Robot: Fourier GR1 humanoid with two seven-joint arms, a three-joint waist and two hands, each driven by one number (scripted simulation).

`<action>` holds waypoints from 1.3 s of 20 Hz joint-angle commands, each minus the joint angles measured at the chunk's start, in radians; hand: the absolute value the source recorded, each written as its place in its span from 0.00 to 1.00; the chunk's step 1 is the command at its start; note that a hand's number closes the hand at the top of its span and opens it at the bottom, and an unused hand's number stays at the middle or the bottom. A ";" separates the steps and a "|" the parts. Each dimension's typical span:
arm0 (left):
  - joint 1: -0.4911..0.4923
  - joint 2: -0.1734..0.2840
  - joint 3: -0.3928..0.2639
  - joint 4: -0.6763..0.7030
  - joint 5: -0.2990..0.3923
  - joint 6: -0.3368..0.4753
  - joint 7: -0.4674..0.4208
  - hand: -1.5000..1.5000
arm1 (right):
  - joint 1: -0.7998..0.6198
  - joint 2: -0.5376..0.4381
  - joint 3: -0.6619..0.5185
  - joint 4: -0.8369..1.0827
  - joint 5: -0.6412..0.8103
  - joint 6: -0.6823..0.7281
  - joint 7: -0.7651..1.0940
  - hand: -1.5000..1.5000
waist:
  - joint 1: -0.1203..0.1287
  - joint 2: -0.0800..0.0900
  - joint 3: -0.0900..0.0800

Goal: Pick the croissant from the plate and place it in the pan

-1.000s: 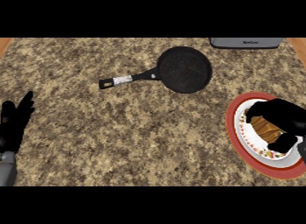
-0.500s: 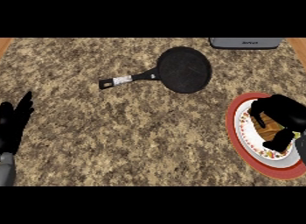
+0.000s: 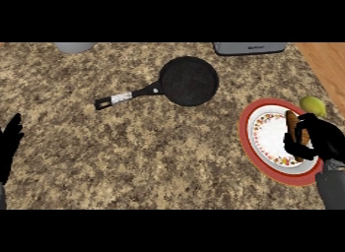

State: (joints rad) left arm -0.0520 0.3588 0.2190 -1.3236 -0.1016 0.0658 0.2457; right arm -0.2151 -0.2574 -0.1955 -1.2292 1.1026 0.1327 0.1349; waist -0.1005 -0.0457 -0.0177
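- The croissant [image 3: 294, 129] lies over the plate [image 3: 262, 140] at the bench's [image 3: 132, 157] right side; its long axis runs roughly from the view's top to its bottom, the upper end showing free above the hand.
- The right hand [image 3: 322, 140] has its fingers curled round the croissant's lower part.
- The left hand [image 3: 1, 150] rests at the left edge, fingers straight and up.
- The pan [image 3: 189, 81] sits well apart, handle pointing lower-left; a yellow-green fruit [image 3: 314, 104] lies just beside the plate.

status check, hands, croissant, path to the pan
Right hand fingers curled on croissant, over the plate. Left hand open, resting at left edge. Pan empty, nothing on the counter between.
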 commanded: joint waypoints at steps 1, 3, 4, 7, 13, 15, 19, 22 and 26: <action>-0.005 0.024 0.016 -0.009 0.008 -0.011 0.010 0.50 | 0.025 0.117 -0.020 -0.161 0.085 -0.145 0.267 1.00 | -0.002 0.003 0.008; 0.016 0.015 0.007 0.000 -0.006 -0.003 -0.013 0.50 | 0.016 0.160 0.016 -0.287 0.144 -0.202 0.335 1.00 | 0.005 0.003 0.007; -0.003 0.001 -0.009 -0.001 0.001 -0.015 0.000 0.50 | -0.007 0.219 0.061 -0.339 0.174 -0.238 0.365 1.00 | 0.019 0.009 0.009; -0.020 0.001 -0.011 -0.021 0.017 -0.031 0.010 0.50 | -0.011 0.253 0.201 -0.455 0.272 -0.237 0.549 1.00 | 0.063 0.021 0.012; -0.048 -0.037 -0.052 -0.008 -0.009 -0.023 -0.003 0.50 | -0.089 0.256 0.503 -0.584 0.401 -0.122 0.977 1.00 | 0.106 0.041 0.016; -0.055 -0.037 -0.056 -0.006 -0.018 -0.024 -0.008 0.50 | -0.184 0.257 0.542 -0.514 0.388 -0.147 1.079 1.00 | 0.114 0.045 0.017; -0.116 -0.023 -0.036 0.062 -0.019 -0.031 -0.030 0.50 | -0.294 0.257 0.437 -0.327 0.318 -0.289 1.045 1.00 | 0.110 0.050 0.017; -0.087 -0.055 -0.068 -0.006 -0.035 -0.012 0.006 0.50 | -0.380 0.257 0.352 -0.193 0.245 -0.379 1.014 1.00 | 0.124 0.052 0.018; -0.087 -0.063 -0.077 -0.017 -0.037 -0.016 0.015 0.50 | -0.499 0.257 0.207 0.022 0.193 -0.510 0.902 1.00 | 0.133 0.057 0.019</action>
State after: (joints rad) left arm -0.1378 0.3225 0.1649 -1.3313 -0.1261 0.0402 0.2532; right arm -0.6066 -0.0041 0.1060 -1.3872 1.3473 -0.2250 1.0235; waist 0.0242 0.0064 0.0003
